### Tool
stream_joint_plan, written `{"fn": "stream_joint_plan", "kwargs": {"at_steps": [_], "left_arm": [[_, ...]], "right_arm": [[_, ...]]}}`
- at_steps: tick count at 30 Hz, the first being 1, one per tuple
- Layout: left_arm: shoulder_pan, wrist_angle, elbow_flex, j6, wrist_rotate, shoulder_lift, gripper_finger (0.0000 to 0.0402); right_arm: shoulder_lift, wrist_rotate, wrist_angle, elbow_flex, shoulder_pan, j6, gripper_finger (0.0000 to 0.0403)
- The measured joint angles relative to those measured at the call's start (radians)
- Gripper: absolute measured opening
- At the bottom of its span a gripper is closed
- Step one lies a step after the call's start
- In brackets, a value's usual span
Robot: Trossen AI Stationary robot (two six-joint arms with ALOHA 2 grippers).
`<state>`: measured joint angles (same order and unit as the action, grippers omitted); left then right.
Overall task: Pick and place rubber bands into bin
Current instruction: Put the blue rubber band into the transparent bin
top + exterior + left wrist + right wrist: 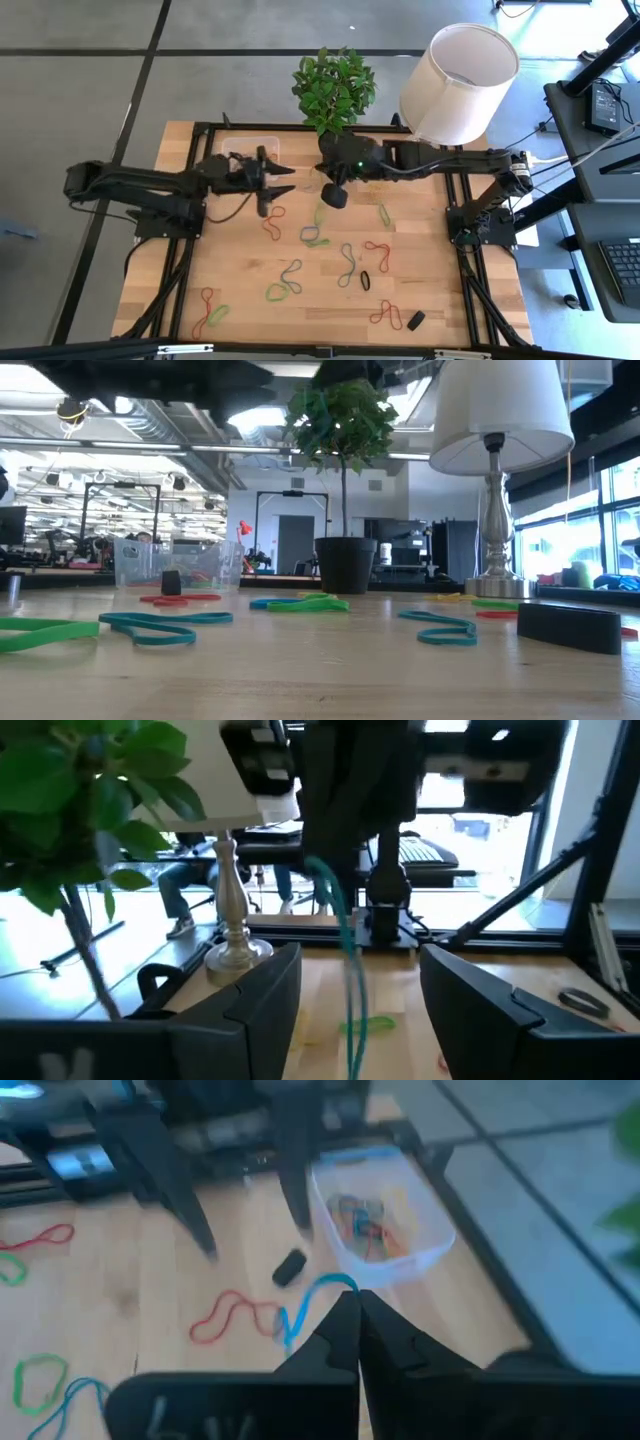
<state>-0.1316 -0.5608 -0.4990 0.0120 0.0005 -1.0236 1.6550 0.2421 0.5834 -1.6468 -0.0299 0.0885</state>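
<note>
Blue rubber band (305, 1302) hangs pinched between the closed fingers of your right gripper (352, 1315), lifted off the wood. Just past those fingertips you have a small black block (290, 1267) and a red band (228, 1318) on the table (440, 290). Farther ahead sits the clear bin (420, 1245), with several coloured bands already inside. Beside the bin, your left gripper (283, 180) hovers with its fingers spread and nothing in them. More rubber bands (330, 262) lie scattered over the boards to the left of your right gripper.
</note>
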Motion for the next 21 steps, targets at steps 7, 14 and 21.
{"fn": "stream_joint_plan", "kwargs": {"at_steps": [7, 14, 21], "left_arm": [[0.007, -0.02, -0.132, -0.001, -0.061, -0.198, 0.0197], [0.007, -0.019, -0.217, -0.063, -0.057, -0.3, 0.0196], [0.013, -0.019, -0.244, -0.069, -0.03, -0.32, 0.0132]], "right_arm": [[0.0, -0.029, -0.009, -0.019, 0.0, -0.092, 0.0], [0.0, -0.059, 0.006, -0.019, 0.0, -0.098, 0.0], [0.0, -0.06, 0.04, -0.018, 0.001, -0.098, 0.0]]}}
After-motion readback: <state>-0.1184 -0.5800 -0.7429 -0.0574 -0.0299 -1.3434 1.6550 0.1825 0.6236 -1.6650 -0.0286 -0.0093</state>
